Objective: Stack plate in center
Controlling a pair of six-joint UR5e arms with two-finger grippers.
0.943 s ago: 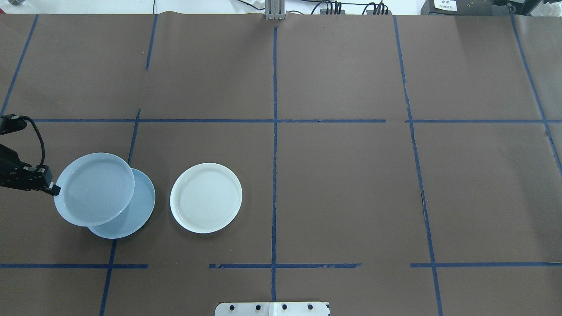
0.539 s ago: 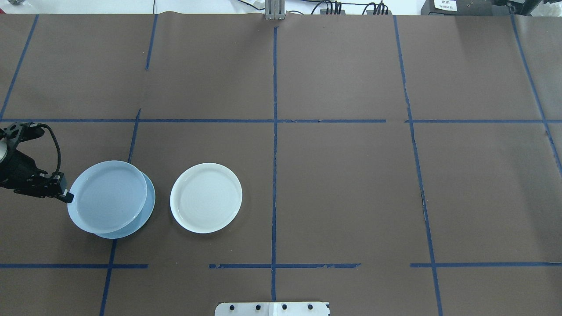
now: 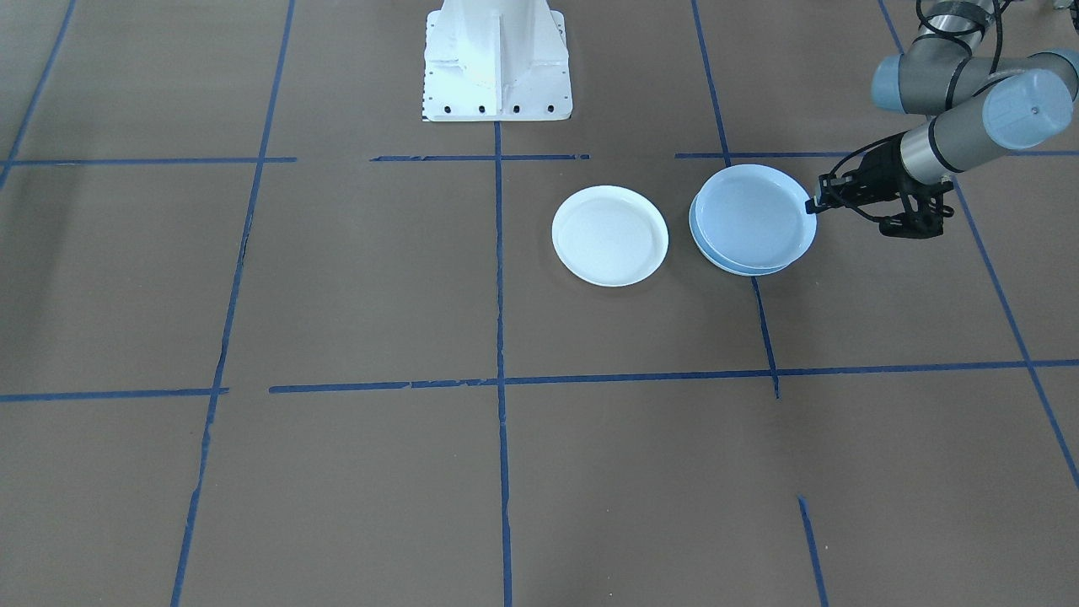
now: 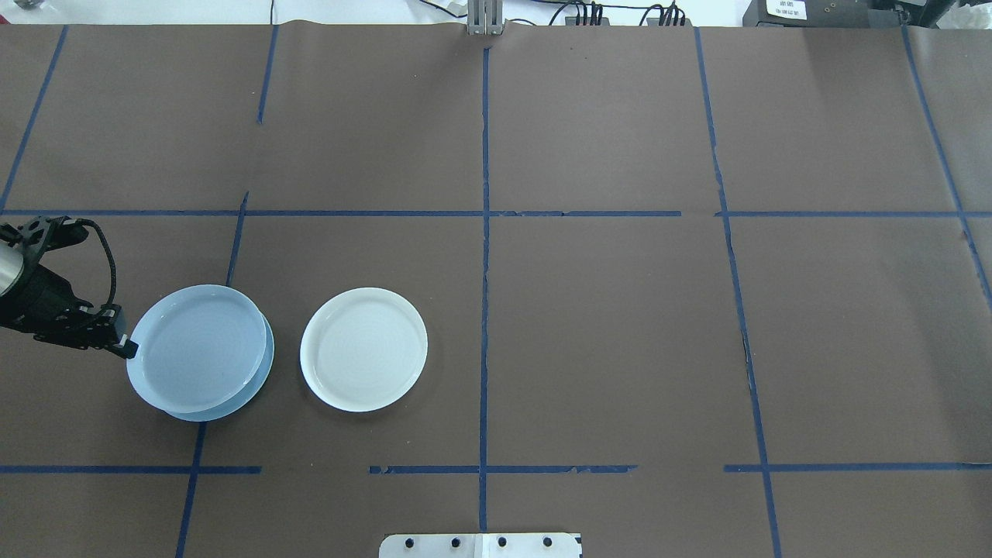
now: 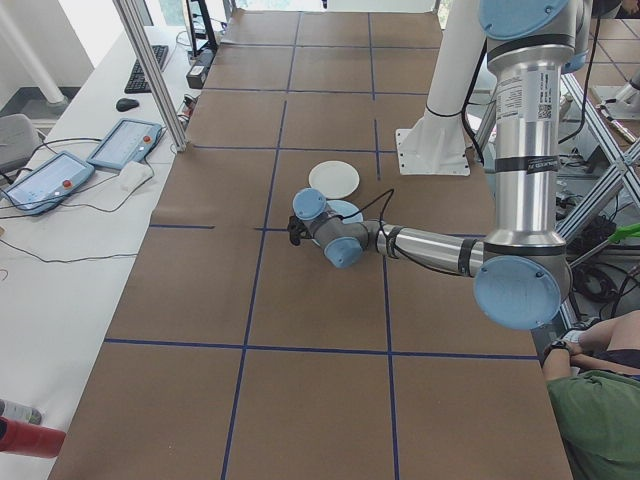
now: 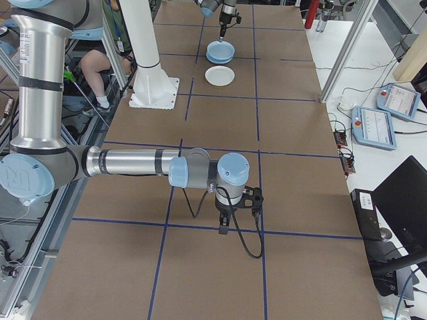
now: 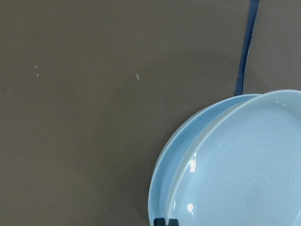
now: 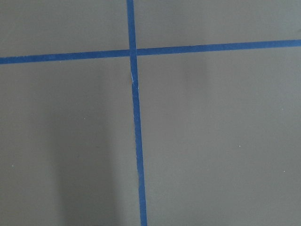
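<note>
Left pincer (image 4: 128, 350) grips ringed plate (image 4: 198, 347) rim over matte plate (image 4: 262, 370); white plate (image 4: 363, 349) beside

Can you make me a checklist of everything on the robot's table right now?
Surface: brown paper table with blue tape lines.
Job's things: ringed blue plate sits over the plain blue plate, slightly off-centre; white plate beside them, apart.
Clutter: nothing seen.
Grippers: left gripper with jaws clamped on the ringed plate's rim; right gripper over bare paper, state unclear.
Cables: black cable looped on the left wrist.
Surroundings: control tablets and a seated person at the edges.
</note>
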